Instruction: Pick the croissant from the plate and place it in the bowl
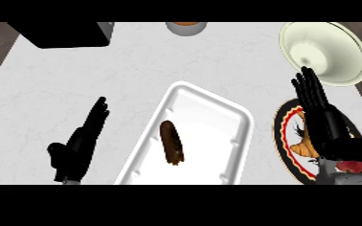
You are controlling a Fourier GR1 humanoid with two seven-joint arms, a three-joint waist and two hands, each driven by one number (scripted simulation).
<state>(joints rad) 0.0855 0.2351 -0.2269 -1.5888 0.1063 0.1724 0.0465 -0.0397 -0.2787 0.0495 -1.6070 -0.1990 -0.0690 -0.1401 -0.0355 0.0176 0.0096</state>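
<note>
1. Croissant (305, 148) – golden-brown, lying on the dark round plate (286, 124) with its red and cream rim at about four o'clock in the head view; most of it is hidden under the right hand.
2. Right hand (324, 117) hangs over the plate with its fingers straight and together, pointing towards twelve o'clock; nothing is clamped in it. Whether it touches the croissant cannot be told.
3. Bowl (311, 40) – pale cream, at two o'clock, just beyond the plate; the fingertips reach close to its near rim.
4. Step in hand, as I judge it: the approach to the pick. The croissant sits on the plate, not yet lifted.
5. Next move calls for the fingers to curl round the croissant, then a lift and a short carry towards twelve o'clock over the bowl's rim.
6. Left hand (79, 141) rests open at eight o'clock, fingers up.
7. White tray (233, 119) at six o'clock holds a dark brown oblong piece of food (172, 141), no part of the task.
8. No brand, label or writing can be read anywhere.
</note>
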